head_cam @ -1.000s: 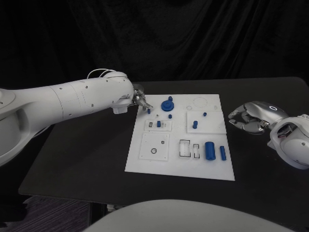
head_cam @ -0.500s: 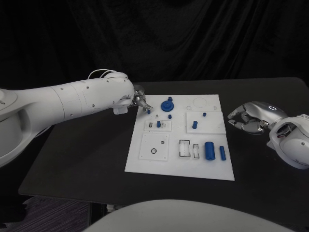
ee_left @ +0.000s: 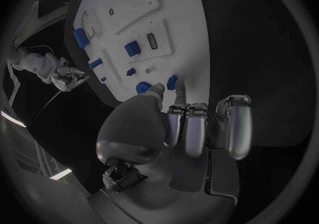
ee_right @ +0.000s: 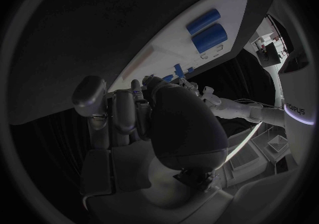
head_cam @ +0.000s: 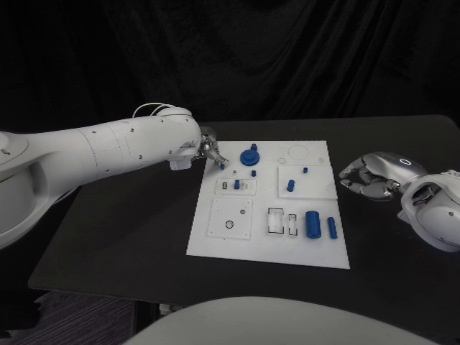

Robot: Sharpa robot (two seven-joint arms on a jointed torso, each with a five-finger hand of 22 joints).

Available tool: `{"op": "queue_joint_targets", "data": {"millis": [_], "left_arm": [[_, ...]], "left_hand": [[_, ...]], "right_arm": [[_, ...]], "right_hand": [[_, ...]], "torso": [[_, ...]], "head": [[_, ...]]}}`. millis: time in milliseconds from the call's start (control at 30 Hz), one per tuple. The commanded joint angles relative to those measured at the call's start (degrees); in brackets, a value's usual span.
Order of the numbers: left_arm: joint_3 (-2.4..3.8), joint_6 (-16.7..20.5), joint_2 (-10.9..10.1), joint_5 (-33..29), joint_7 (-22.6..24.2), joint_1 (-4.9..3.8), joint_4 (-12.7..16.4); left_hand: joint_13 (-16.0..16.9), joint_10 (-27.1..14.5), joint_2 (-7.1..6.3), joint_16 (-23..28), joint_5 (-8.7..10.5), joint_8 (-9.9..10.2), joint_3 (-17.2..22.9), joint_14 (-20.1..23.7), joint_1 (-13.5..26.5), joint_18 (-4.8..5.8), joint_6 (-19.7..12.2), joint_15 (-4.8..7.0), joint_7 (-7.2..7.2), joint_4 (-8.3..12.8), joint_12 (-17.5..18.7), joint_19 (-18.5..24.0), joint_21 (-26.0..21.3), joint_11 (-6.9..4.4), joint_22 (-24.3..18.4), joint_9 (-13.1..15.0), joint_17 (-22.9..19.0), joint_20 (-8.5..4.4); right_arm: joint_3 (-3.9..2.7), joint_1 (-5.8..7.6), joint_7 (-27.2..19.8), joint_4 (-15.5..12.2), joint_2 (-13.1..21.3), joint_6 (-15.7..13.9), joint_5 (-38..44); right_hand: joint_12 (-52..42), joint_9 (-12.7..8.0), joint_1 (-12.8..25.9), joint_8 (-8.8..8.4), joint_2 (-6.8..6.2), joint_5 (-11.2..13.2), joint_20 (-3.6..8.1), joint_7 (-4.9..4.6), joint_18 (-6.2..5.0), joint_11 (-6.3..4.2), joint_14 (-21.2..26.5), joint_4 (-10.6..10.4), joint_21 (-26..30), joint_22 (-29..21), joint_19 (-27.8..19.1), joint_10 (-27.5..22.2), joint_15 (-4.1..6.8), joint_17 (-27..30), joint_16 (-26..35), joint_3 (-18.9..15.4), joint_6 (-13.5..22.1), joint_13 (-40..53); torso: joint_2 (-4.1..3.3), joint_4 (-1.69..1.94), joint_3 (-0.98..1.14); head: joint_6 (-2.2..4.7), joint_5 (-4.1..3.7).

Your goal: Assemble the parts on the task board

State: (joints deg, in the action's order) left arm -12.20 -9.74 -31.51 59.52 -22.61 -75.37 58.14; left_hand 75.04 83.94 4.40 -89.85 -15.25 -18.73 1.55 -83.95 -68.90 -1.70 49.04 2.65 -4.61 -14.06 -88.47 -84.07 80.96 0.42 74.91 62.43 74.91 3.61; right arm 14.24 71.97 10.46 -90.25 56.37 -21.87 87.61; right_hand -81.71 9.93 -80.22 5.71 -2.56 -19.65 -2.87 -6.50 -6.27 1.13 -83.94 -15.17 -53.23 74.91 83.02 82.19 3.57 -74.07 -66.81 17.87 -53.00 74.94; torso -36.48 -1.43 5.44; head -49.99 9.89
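The white task board (head_cam: 222, 244) lies mid-table. My left hand (head_cam: 206, 149) hovers at its far left corner, with thumb and one finger around a small blue peg (head_cam: 221, 164) (ee_left: 171, 82) at the board's edge. Beside it stands a round blue knob (head_cam: 250, 154) (ee_left: 143, 86). Small blue pegs (head_cam: 290, 185) stand in the middle plates. A thick blue cylinder (head_cam: 312, 223) (ee_right: 210, 38) and a thinner one (head_cam: 332, 227) lie near the front right. My right hand (head_cam: 371, 176) rests over the table just right of the board, fingers curled in with nothing seen in them.
The black table (head_cam: 126, 223) has bare room left and front of the board. My bulky left arm (head_cam: 95, 154) spans the table's left side. The right forearm (head_cam: 443, 212) lies along the right edge. Dark curtain stands behind.
The left hand's fingertips have stayed at the small peg at the board's corner. The right hand has barely shifted.
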Motion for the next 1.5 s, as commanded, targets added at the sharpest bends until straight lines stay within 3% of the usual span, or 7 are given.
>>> {"op": "queue_joint_targets", "data": {"millis": [33,633,700,767,933,1000,1500], "left_arm": [[0.05,-0.91,0.21,-0.06,0.88,0.1,-0.07],[0.05,-0.99,1.16,-0.06,1.41,0.56,-0.97],[0.05,-0.92,1.18,-0.06,1.53,0.66,-1.0],[0.06,-0.88,1.18,-0.06,1.61,0.74,-1.04],[0.06,-0.91,1.11,-0.06,1.73,0.89,-1.12],[0.06,-0.9,1.08,-0.06,1.75,0.94,-1.13],[0.06,0.43,0.44,-0.06,2.3,1.07,-0.31]], "left_hand": [[13.89,4.33,0.27,-0.15,-0.76,0.42,0.61,-6.05,-0.39,-0.43,0.23,-0.44,0.28,0.16,0.31,-1.71,-0.29,0.11,12.31,0.1,15.09,0.5],[13.63,3.84,0.29,-0.15,-4.57,1.78,2.17,-6.05,-1.42,-0.57,-0.36,-0.5,0.13,0.3,0.78,-1.27,-0.91,0.21,12.11,-0.04,15.09,0.52],[13.62,3.78,0.17,-0.15,-6.73,2.19,2.91,-6.05,-1.73,-0.6,-0.27,-0.56,0.1,0.34,0.83,-1.18,-0.99,0.24,12.08,-0.12,15.09,0.56],[13.61,3.77,0.13,-0.15,-7.28,2.28,3.11,-6.05,-1.78,-0.6,-0.24,-0.56,0.1,0.34,0.84,-1.16,-1.0,0.25,12.08,-0.13,15.09,0.57],[13.54,3.59,-0.35,-0.15,-12.16,2.88,5.47,-6.05,-2.46,-0.66,-0.12,-0.58,0.11,0.48,1.0,-0.97,-1.18,0.24,12.01,0.08,15.09,0.59],[13.55,3.6,-0.49,-0.15,-12.86,2.94,6.27,-6.05,-2.72,-0.66,-0.04,-0.57,0.16,0.62,0.98,-0.95,-1.18,0.18,12.01,0.21,15.09,0.58],[13.53,3.55,-2.75,-0.15,-13.06,2.89,14.51,-6.05,-2.86,-0.65,0.68,-0.43,0.35,1.18,1.04,-0.9,-1.03,-0.02,12.02,1.59,15.09,0.48]], "right_arm": [[-0.04,-0.09,1.08,-0.13,0.02,0.91,0.08],[-0.04,-0.09,1.42,-0.18,0.01,1.5,0.08],[-0.04,-0.09,1.45,-0.2,0.03,1.54,0.08],[-0.04,-0.09,1.5,-0.2,0.05,1.61,0.08],[-0.04,-0.09,1.63,-0.19,0.06,1.79,0.08],[-0.04,-0.09,1.66,-0.18,0.04,1.84,0.08],[-0.04,-0.09,1.97,-0.11,-0.01,2.25,0.08]], "right_hand": [[0.06,0.06,0.16,0.11,-0.18,-0.01,-0.05,0.03,0.25,-0.15,-2.5,-0.33,0.23,6.73,0.15,0.11,-0.47,0.13,0.44,0.05,-0.47,4.1],[0.14,0.06,0.12,0.1,-0.18,-0.04,-0.06,0.02,0.24,-0.14,-2.47,-0.3,0.31,6.72,0.14,0.04,-0.48,0.2,0.55,0.07,-0.47,4.0],[0.2,0.07,0.08,0.11,-0.18,-0.06,-0.06,0.02,0.22,-0.13,-2.44,-0.28,0.48,6.68,0.11,-0.02,-0.49,0.26,0.64,0.09,-0.49,3.93],[0.23,0.07,0.06,0.12,-0.16,-0.08,-0.07,0.03,0.2,-0.13,-2.42,-0.26,0.6,6.66,0.09,-0.05,-0.5,0.32,0.72,0.11,-0.52,3.89],[0.23,0.07,0.06,0.12,-0.16,-0.08,-0.07,0.03,0.2,-0.13,-2.42,-0.26,0.6,6.66,0.09,-0.05,-0.5,0.32,0.72,0.11,-0.52,3.89],[0.23,0.07,0.06,0.12,-0.16,-0.08,-0.07,0.03,0.2,-0.13,-2.42,-0.26,0.6,6.66,0.09,-0.05,-0.5,0.32,0.72,0.11,-0.52,3.89],[0.41,0.07,-0.1,0.1,-0.17,-0.16,-0.08,0.01,0.13,-0.13,-2.33,-0.14,1.08,6.57,-0.01,-0.23,-0.51,0.51,1.01,0.18,-0.51,3.67]], "torso": [[-0.04,0.02,0.0],[-0.03,-0.1,-0.05],[-0.03,-0.11,-0.07],[-0.01,-0.06,-0.06],[-0.01,-0.12,-0.03],[-0.03,-0.09,-0.07],[0.04,0.03,-0.06]], "head": [[-0.01,-0.12],[-0.01,-0.1],[-0.01,-0.2],[-0.01,-0.26],[-0.01,-0.16],[-0.01,-0.18],[-0.01,-0.26]]}}
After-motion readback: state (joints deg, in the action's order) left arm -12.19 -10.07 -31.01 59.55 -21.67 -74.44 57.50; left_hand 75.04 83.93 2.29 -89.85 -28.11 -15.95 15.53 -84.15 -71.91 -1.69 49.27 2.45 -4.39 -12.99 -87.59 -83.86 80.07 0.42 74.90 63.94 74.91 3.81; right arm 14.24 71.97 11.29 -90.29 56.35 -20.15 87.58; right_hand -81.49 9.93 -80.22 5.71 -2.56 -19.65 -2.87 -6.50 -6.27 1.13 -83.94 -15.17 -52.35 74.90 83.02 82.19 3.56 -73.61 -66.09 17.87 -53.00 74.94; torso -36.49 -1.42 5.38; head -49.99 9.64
